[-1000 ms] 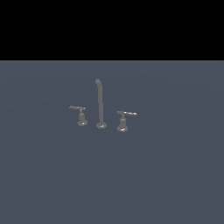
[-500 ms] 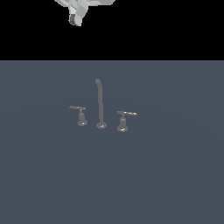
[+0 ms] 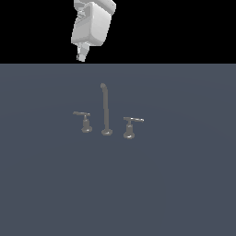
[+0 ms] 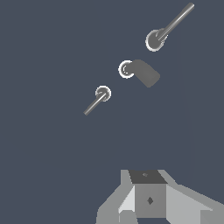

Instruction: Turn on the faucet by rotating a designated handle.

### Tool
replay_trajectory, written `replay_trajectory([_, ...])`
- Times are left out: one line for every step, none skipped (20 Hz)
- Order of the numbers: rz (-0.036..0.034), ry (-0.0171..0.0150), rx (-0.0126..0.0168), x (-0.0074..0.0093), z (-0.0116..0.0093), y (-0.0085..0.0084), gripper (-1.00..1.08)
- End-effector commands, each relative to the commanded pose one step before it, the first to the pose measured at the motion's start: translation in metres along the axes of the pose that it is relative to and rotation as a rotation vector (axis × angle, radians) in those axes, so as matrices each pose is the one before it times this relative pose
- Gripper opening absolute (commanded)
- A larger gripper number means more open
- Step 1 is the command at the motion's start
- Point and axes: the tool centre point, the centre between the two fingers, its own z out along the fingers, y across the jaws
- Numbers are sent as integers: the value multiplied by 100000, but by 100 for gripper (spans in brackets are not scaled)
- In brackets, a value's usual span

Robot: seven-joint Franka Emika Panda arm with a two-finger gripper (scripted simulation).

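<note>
The grey metal faucet stands mid-surface, its tall thin spout (image 3: 105,108) curved at the top. The handle (image 3: 84,120), the smaller dull T-shaped lever, is on the exterior view's left of the spout. A larger lever (image 3: 131,126) with a bright tip is on the right. My gripper (image 3: 81,56) hangs high above and in front of the handle, well apart from it. Its fingers look pressed together and hold nothing. The wrist view shows the handle (image 4: 99,99), the spout (image 4: 140,72) and the larger lever (image 4: 168,29) far below my gripper (image 4: 148,192).
The faucet set stands on a plain dark blue-grey surface (image 3: 184,184). Nothing else shows on it in either view.
My gripper has come down into the exterior view from the top edge; earlier it was out of sight. The faucet and both levers have not moved.
</note>
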Motion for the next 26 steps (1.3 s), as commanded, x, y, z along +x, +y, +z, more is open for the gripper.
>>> replay_trajectory([8210,819,-441,880,1888,-1184,-100])
replay_trajectory([3174,498,-179,308,749,-466,-100])
replay_trajectory([3151,573,-160,290,750,-464,-100])
replay_trajectory([3127,646,-137,271,751,-462,-100])
replay_trajectory([3100,717,-109,252,750,-459,-100])
replay_trajectory([3070,786,-76,232,750,-456,-100])
replay_trajectory([3038,852,-39,212,748,-452,-100])
replay_trajectory([3004,915,2,192,746,-447,-100])
replay_trajectory([2968,975,47,171,743,-442,-100])
replay_trajectory([2930,1031,95,150,739,-436,-100])
replay_trajectory([2891,1083,148,129,734,-430,-100])
replay_trajectory([2849,1132,203,108,729,-423,-100])
replay_trajectory([2806,1176,262,87,723,-415,-100])
replay_trajectory([2761,1216,323,65,717,-406,-100])
replay_trajectory([2715,1252,387,43,710,-397,-100])
replay_trajectory([2667,1283,453,21,702,-387,-100])
replay_trajectory([2618,1309,521,-1,693,-376,-100])
replay_trajectory([2567,1330,591,-23,684,-365,-100])
replay_trajectory([2483,1329,653,-45,666,-348,-100])
replay_trajectory([2318,1276,687,-63,625,-320,-100])
replay_trajectory([2148,1212,709,-78,582,-291,-100])
replay_trajectory([1985,1144,721,-90,541,-264,-100])
replay_trajectory([1830,1074,724,-99,501,-238,-100])
replay_trajectory([1680,1001,718,-105,462,-213,-100])
replay_trajectory([1537,927,704,-108,424,-191,-100])
replay_trajectory([1398,852,682,-110,387,-169,-100])
